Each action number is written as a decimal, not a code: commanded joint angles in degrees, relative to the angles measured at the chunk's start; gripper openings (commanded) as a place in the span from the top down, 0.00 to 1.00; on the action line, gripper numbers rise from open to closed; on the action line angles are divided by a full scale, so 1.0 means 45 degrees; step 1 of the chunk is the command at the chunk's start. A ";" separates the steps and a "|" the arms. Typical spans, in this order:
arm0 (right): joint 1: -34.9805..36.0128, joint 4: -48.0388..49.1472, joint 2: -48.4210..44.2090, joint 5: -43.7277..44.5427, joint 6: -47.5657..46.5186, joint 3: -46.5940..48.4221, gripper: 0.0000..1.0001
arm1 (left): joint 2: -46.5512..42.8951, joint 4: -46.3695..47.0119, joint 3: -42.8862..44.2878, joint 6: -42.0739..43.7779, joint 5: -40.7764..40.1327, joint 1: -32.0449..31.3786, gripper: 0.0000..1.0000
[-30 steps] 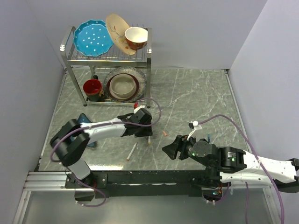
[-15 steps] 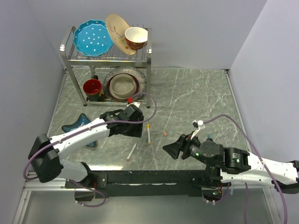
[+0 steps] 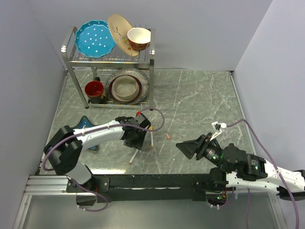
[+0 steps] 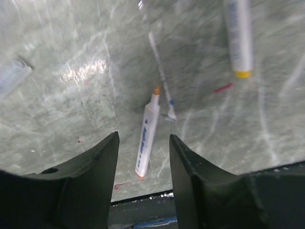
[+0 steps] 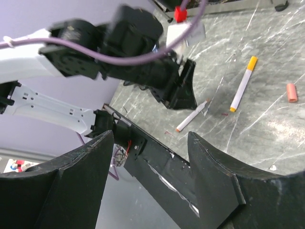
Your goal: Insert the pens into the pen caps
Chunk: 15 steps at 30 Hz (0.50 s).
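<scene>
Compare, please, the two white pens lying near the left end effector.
The orange-tipped pen lies slanted under the open left end effector; the yellow-tipped pen lies off to its side, nearly square to the table's near edge. End colours differ: orange versus yellow. Both have white barrels and lie flat on it.

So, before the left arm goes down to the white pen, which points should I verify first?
1. Left gripper open: ok.
2. White pen lined up between its fingers in the wrist view: ok.
3. Second pen lies apart from the target: ok.
4. Right gripper open and empty: ok.
5. Orange cap lies free, nothing covering it: ok.
6. Height left above the pen: cannot tell.
</scene>
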 commanded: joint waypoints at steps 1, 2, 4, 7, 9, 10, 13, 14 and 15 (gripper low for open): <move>0.0006 -0.0012 -0.0207 0.0516 -0.0003 0.0055 0.30 | 0.0073 0.0787 -0.1060 -0.1042 -0.0014 -0.0154 0.50; 0.0006 -0.0012 -0.0246 0.0536 -0.0003 0.0055 0.30 | 0.0053 0.1098 -0.1237 -0.1141 0.0005 -0.0232 0.51; 0.0006 -0.0070 -0.0305 0.0574 -0.0022 0.0075 0.30 | 0.0092 0.1257 -0.1511 -0.1278 0.0142 -0.0271 0.52; 0.0006 -0.0188 -0.0364 0.0672 -0.0042 0.0075 0.30 | 0.0345 0.1393 -0.1610 -0.1454 -0.0072 -0.0369 0.56; 0.0025 -0.0169 -0.0461 0.0750 -0.0022 -0.0003 0.30 | 0.0618 0.1685 -0.1669 -0.1513 -0.0073 -0.0428 0.58; 0.0006 -0.0130 -0.0461 0.0751 -0.0003 -0.0061 0.30 | 0.0697 0.1803 -0.1727 -0.1590 -0.0015 -0.0467 0.62; 0.0006 0.0007 -0.0365 0.0750 0.0114 -0.0257 0.30 | 0.0718 0.2330 -0.1999 -0.1785 0.0141 -0.0623 0.79; 0.0006 0.0085 -0.0325 0.0712 0.0114 -0.0354 0.30 | 0.0659 0.2544 -0.2117 -0.1806 0.0258 -0.0701 0.84; 0.0025 0.0356 -0.0286 0.0692 0.0172 -0.0432 0.30 | 0.0465 0.2759 -0.2215 -0.1845 0.0336 -0.0721 0.88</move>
